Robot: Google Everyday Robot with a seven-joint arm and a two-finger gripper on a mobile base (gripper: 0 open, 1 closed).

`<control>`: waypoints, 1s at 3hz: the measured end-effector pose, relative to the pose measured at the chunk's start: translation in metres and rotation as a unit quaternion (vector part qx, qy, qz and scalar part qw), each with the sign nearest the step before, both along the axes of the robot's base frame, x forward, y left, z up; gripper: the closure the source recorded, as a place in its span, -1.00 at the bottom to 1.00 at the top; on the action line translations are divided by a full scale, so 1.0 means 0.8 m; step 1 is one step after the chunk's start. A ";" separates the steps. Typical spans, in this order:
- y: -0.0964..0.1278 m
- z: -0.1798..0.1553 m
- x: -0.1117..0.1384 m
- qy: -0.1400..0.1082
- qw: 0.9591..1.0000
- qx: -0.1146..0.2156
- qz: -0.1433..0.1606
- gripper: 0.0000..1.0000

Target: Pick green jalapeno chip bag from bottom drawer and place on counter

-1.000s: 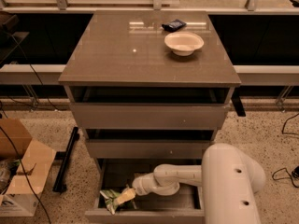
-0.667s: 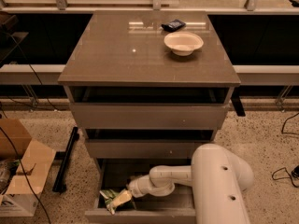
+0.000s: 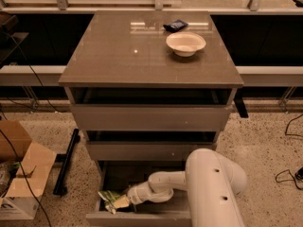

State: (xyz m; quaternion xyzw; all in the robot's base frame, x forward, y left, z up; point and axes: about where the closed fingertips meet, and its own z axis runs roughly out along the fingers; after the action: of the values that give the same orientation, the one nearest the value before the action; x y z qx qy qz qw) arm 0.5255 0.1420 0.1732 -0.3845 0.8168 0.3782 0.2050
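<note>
The bottom drawer point(image 3: 135, 217) stands pulled open at the foot of the cabinet. The green jalapeno chip bag point(image 3: 110, 200) lies crumpled at the drawer's left side. My white arm reaches down into the drawer from the right, and my gripper point(image 3: 124, 200) is at the bag's right edge, touching it. The counter point(image 3: 118, 56) is the glossy grey-brown top of the cabinet above.
A white bowl point(image 3: 185, 43) and a small dark blue packet point(image 3: 175, 25) sit at the counter's back right. The two upper drawers are slightly open. A cardboard box point(image 3: 21, 167) and a black bar point(image 3: 66, 162) lie on the floor at left. Cables lie on the floor at right.
My arm has shifted left and lower into the drawer, bringing the gripper closer onto the bag. The bag has stayed at the drawer's left side.
</note>
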 end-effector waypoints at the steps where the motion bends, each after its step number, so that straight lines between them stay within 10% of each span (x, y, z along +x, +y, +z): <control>1: -0.003 0.009 0.000 -0.008 1.000 0.002 -0.005 0.30; 2: -0.008 0.041 0.003 -0.035 0.999 0.017 -0.010 0.92; 3: -0.019 0.081 0.008 -0.062 0.997 0.049 -0.023 1.00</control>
State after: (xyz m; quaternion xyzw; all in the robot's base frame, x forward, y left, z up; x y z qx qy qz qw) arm 0.5317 0.1264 0.2383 -0.3781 0.7916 0.3882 0.2823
